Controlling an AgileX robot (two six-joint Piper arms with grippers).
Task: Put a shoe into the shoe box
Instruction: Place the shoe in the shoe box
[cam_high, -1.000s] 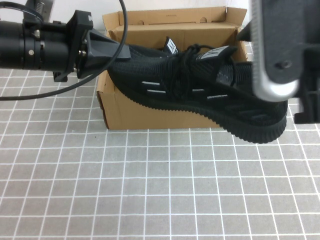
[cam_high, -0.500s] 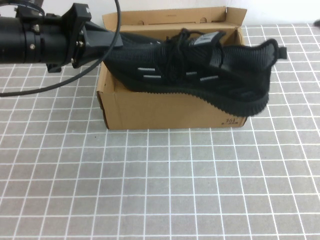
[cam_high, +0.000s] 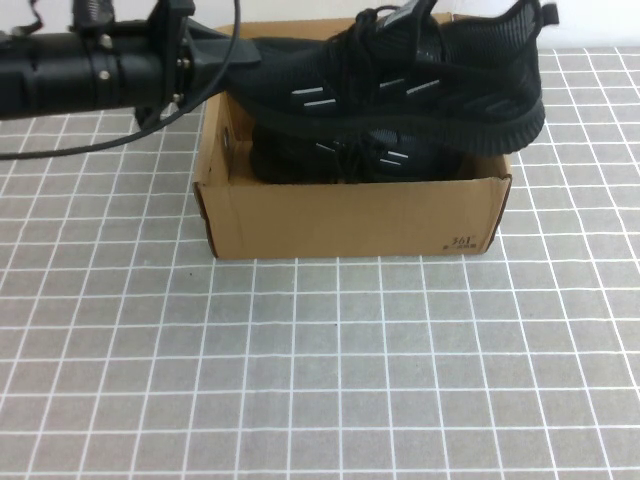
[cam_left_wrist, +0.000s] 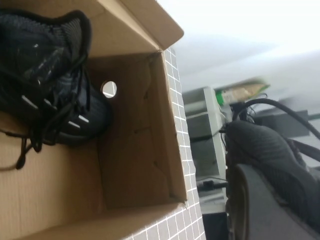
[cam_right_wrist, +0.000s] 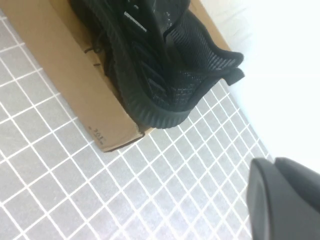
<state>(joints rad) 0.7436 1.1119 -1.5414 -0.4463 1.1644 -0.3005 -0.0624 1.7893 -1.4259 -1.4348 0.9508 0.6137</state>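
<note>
Grey gridded matting covers the desk (cam_high: 300, 380), and a white wall rises behind its far edge. Near that far edge stands the shoe box (cam_high: 350, 215), brown cardboard, open at the top, with a small dark number printed at its front lower corner on the robot's right.

From the desk's left side the left arm reaches in level and almost horizontal, its black barrel stretched toward the box. Its left claw (cam_high: 240, 62) is closed on the toe end of the shoe (cam_high: 420, 85), a black knit sneaker with short white dashes on its side. The shoe hangs in the air above the box's open top, roughly level, the heel pointing toward the desk's right edge and passing just beyond the box's right wall; its ridged sole clears the front rim.

Inside the box lies a second black sneaker (cam_high: 350, 160), laces loose, resting on the cardboard floor below the lifted one.

The right claw (cam_right_wrist: 285, 200) is drawn back beyond the box on the right, out of the high view; only a dark part of it shows in its own wrist view, and it is fully closed with nothing in it.
</note>
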